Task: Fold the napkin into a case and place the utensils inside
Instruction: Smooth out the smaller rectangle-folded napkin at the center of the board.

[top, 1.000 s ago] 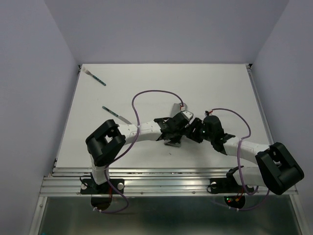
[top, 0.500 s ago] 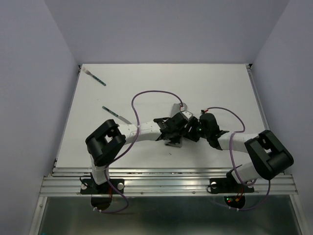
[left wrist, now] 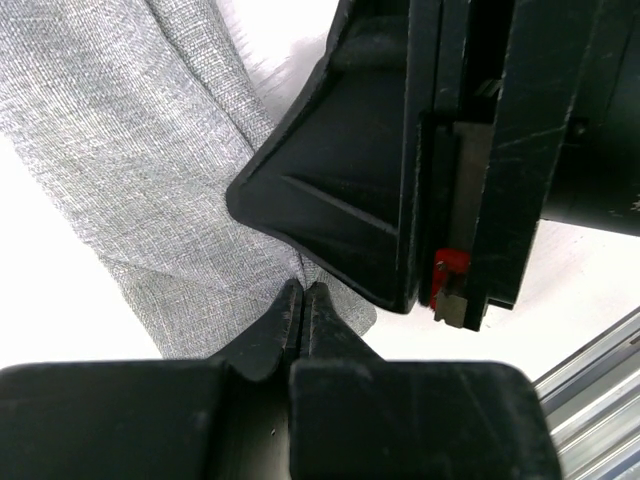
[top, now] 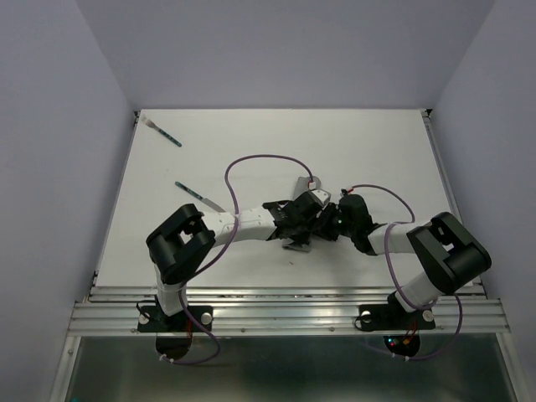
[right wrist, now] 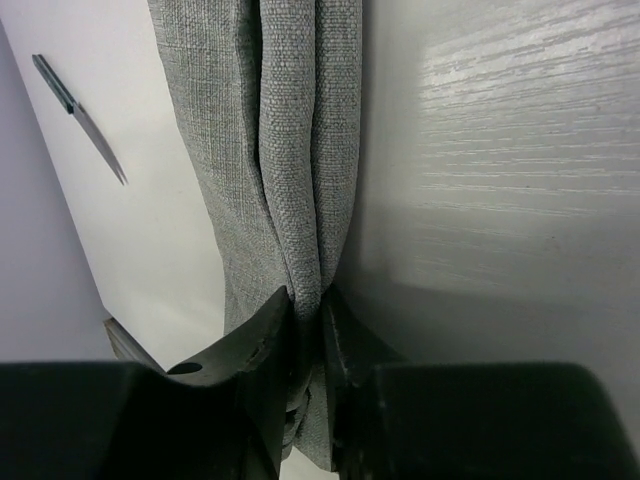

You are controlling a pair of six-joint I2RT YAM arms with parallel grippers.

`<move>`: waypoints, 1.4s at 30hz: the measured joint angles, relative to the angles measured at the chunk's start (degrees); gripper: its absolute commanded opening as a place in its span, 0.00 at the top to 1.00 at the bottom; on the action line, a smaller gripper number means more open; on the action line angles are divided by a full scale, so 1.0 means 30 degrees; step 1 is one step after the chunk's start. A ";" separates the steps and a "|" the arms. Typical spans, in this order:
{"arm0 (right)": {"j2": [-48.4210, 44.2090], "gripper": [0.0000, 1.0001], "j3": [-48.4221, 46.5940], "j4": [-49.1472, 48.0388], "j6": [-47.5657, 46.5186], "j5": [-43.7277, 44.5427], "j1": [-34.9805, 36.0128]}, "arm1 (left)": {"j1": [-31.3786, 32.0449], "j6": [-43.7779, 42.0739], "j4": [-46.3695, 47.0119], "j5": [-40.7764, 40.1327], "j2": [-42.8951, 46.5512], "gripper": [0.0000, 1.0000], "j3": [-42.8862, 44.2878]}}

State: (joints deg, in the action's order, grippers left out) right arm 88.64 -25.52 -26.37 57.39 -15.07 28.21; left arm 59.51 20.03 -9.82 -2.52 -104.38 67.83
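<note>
The grey napkin [top: 300, 186] lies mid-table as a narrow folded strip, mostly hidden under both grippers. My left gripper [top: 301, 221] [left wrist: 303, 293] is shut, its tips pinching the napkin [left wrist: 130, 130] where its creases meet near the strip's end. My right gripper [top: 323, 224] [right wrist: 306, 308] is shut on a bunched fold of the napkin [right wrist: 280, 120], which stands up between its fingers. Two utensils with teal handles lie apart on the left. One is the knife [top: 197, 195] [right wrist: 80, 115]. The other utensil [top: 163, 132] lies near the far left corner.
The right gripper's black body [left wrist: 400, 150] sits close beside my left fingertips. Purple cables [top: 251, 161] loop above the table over both arms. An aluminium rail [top: 285, 301] runs along the near edge. Walls close in the table's far and side edges.
The right arm folded in and its gripper slid left against the left gripper. Its jaws then closed on the napkin's fold. The left gripper and the utensils stayed put.
</note>
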 measured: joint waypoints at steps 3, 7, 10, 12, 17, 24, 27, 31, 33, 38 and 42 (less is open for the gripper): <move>0.0000 0.90 0.0036 -0.0015 0.0022 -0.0022 0.0000 | 0.0000 0.0007 0.0066 0.0073 0.0000 1.00 0.0000; 0.0000 0.99 0.0036 -0.0015 0.0029 -0.0066 0.0007 | 0.0000 0.0022 0.0073 0.0138 0.0000 0.95 0.0000; 0.0000 0.99 0.0044 -0.0015 -0.0044 -0.0109 0.0000 | 0.0000 0.0073 0.0066 0.0189 0.0007 0.64 0.0000; 0.0000 0.99 0.0044 0.0000 -0.0153 -0.0138 0.0007 | 0.0000 0.0095 0.0036 0.0240 0.0029 0.41 0.0000; 0.0000 0.99 0.0036 0.0051 -0.0707 -0.0299 0.0007 | 0.0007 0.0277 -0.0517 0.0415 0.1144 0.21 0.0000; 0.0000 0.99 0.0029 0.0095 -0.1472 -0.0962 0.0000 | -0.0211 0.0481 -0.0867 0.0561 0.4845 0.64 -0.0284; 0.0000 0.99 0.0029 0.0109 -0.1603 -0.1122 0.0007 | -0.0707 0.0831 -0.0517 0.0860 0.5982 1.00 -0.1166; 0.0000 0.99 0.0029 0.0131 -0.1676 -0.1326 0.0000 | -0.1581 0.1479 0.0175 0.1574 0.6237 1.00 -0.2812; 0.0000 0.99 0.0029 0.0146 -0.1698 -0.1406 0.0007 | -0.1683 0.1807 0.0474 0.2084 0.5974 1.00 -0.3636; 0.0000 0.72 0.0029 0.0197 -0.1698 -0.1530 0.0000 | -0.1610 0.2382 0.1348 0.3249 0.4743 1.00 -0.4728; -0.0007 0.52 0.0029 0.0204 -0.1574 -0.1647 0.0007 | -0.1617 0.2667 0.2106 0.3891 0.3636 1.00 -0.4896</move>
State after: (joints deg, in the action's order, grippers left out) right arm 88.62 -25.43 -25.76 52.66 -20.01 28.23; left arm 54.65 28.03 -3.51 9.15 -93.47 53.15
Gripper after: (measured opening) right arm 0.346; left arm 0.029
